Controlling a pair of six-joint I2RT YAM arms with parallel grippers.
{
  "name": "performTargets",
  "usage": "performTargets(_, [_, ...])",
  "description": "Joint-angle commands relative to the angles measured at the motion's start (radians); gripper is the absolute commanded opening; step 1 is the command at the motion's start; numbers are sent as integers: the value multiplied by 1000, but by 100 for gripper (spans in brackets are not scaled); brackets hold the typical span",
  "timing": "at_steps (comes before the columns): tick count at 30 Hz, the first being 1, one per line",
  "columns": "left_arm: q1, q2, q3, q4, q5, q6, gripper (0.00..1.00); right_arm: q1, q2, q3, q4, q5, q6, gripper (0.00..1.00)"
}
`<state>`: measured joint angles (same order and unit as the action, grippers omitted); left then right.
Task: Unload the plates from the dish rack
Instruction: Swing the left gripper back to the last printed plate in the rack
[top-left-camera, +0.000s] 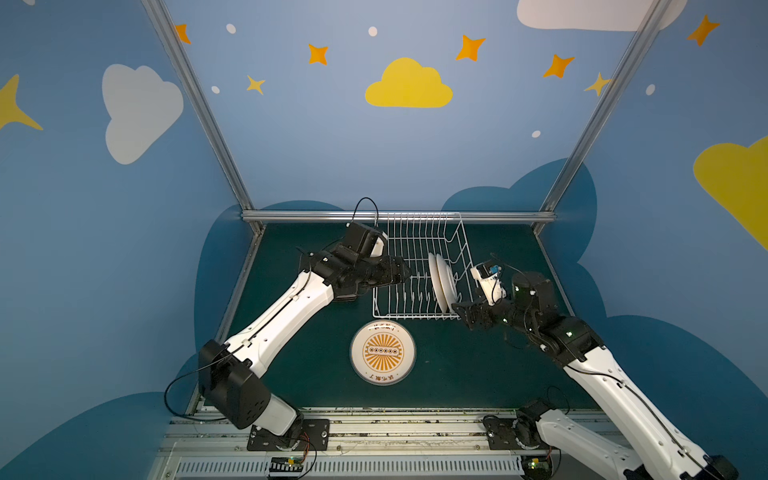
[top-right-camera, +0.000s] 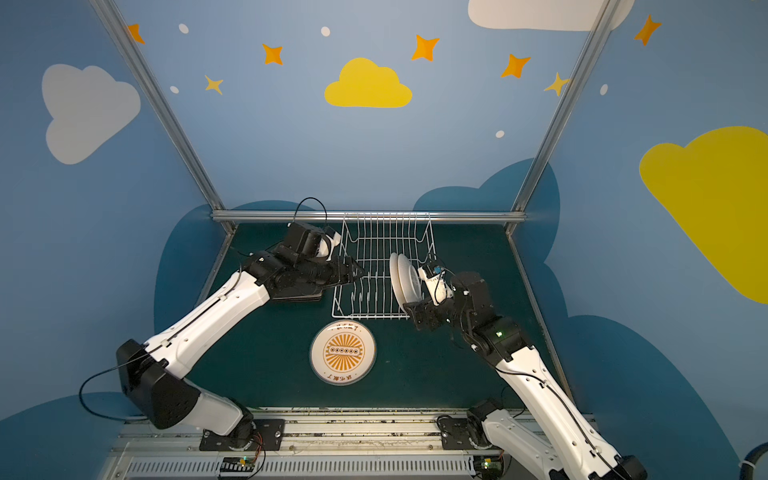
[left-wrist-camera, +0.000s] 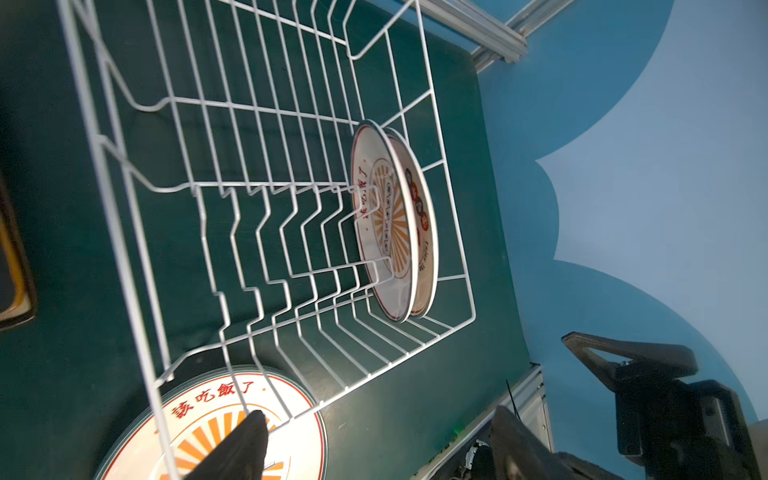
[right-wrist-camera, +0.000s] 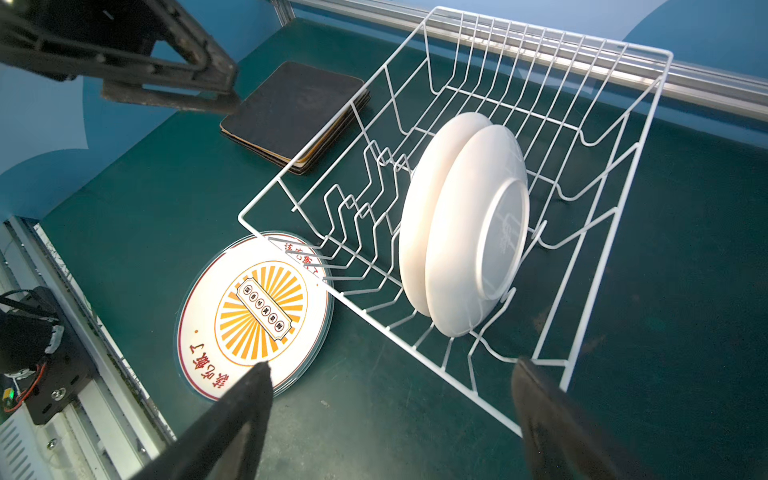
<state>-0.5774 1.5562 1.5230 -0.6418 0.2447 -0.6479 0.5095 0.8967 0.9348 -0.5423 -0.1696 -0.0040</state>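
Square plates (right-wrist-camera: 291, 112) largely hidden beneath left arm (top-left-camera: 286, 307) in both top views.

Probably a lab booth: aluminium frame (top-left-camera: 399, 216), cloud-painted walls (top-left-camera: 374, 145).

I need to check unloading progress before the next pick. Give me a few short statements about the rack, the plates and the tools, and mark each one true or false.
1. Two round plates stand on edge in the dish rack. True.
2. The sunburst plate lies face down. False: it lies flat on the table in front of the rack, print up.
3. The square plates are stacked inside the rack. False: they lie stacked on the table outside it, black backs up.
4. The right tool is open and holds nothing. True.
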Motion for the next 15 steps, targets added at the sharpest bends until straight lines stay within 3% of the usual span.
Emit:
performTargets(1, [-21,68,79,22,44,27,79,0,-24,-19,-8,21,5,89])
performTargets(5, [-40,166,151,29,54,33,73,-7,-37,-38,-1,32,9,89])
performTargets(10, [-49,285,240,12,65,37,57,-26,-39,-45,8,23,13,90])
performTargets(15, [-62,384,323,-18,58,54,52,-41,-39,-40,5,21,13,90])
